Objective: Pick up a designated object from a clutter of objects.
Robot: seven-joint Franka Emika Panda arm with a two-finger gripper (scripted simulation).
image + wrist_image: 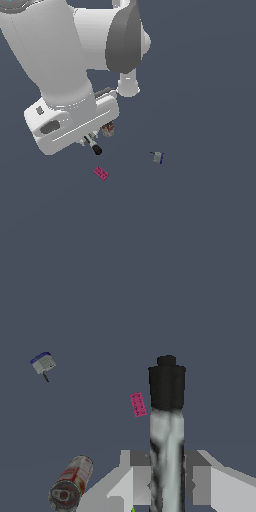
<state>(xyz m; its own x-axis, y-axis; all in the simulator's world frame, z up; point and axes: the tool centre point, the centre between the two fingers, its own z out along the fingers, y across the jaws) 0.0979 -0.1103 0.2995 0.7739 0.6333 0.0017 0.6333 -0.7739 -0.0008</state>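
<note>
- Claw clamped the marker, black tip poking clear;
- magenta brick lay just beyond; can beside; grey-blue block well apart.

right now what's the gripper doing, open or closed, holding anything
Gripper: closed on the thin grey-white marker with the black cap, which sticks out between the fingers.

Marker between the end effector fingers, brick near, blocky item well apart
</note>
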